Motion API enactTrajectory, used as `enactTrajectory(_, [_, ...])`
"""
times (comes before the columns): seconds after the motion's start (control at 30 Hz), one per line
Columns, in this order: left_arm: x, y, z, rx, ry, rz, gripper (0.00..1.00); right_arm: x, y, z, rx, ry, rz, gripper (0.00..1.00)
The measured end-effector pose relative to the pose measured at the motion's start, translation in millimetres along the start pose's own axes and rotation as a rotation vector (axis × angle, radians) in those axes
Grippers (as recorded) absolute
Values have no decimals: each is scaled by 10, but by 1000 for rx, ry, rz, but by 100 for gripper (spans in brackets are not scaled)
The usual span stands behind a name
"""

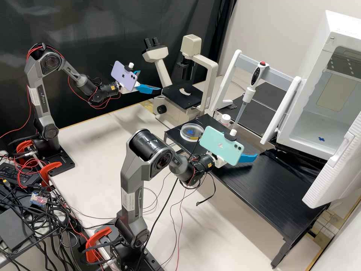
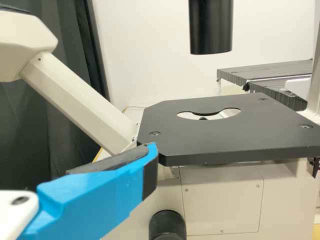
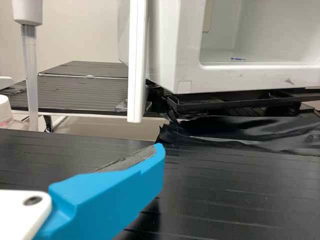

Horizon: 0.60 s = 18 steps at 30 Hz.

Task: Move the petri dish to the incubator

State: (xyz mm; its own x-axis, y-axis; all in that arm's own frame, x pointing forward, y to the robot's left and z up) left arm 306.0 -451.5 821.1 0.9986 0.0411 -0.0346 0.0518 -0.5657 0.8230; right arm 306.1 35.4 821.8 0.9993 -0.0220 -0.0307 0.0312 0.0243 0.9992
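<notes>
- at the near side of the bench, what's up?
- right arm, green phone (image 1: pixel 221 145) on its wrist. right gripper (image 1: pixel 249 158) is over the black platform (image 1: pixel 263 184), jaws apart, empty. right wrist view has one blue finger (image 3: pixel 112 195), pad bare.
- and the dish?
- petri dish (image 1: pixel 191 132) lies flat on the platform, at the end toward the microscope, near the green phone but apart from the right gripper. blue cross shows through it. so it's outside the incubator.
- around it?
- small white-capped bottle (image 1: pixel 225 119) just beyond the dish. past that, pipette (image 1: pixel 254 81) hangs tip down at a white stand (image 1: pixel 230 75).
- left arm?
- lilac phone (image 1: pixel 124 76) on its wrist. left gripper (image 1: pixel 151 81) hangs in the air by the microscope (image 1: pixel 205 69), fingers spread, empty. left wrist view puts one finger (image 2: pixel 100 195) in front of the dark stage (image 2: pixel 240 142).
- far end?
- white incubator (image 1: pixel 289 124), outer door (image 1: pixel 338 165) swung wide toward the platform. inner white panel (image 1: pixel 281 109) stands out too. blue cross (image 1: pixel 321 139) on the chamber floor. right wrist view has crumpled black sheeting (image 3: pixel 250 135) on the platform, in front of the incubator.
</notes>
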Motion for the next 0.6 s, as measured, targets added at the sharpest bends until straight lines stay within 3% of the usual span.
enactTrajectory(0.3, [0, 0, 0, 0, 0, 0, 100, -20, 1, 11, 2, -4, 0, 100])
enactTrajectory(0.6, [0, 0, 0, 0, 0, 0, 100, -355, 84, -80, 80, 53, 14, 100])
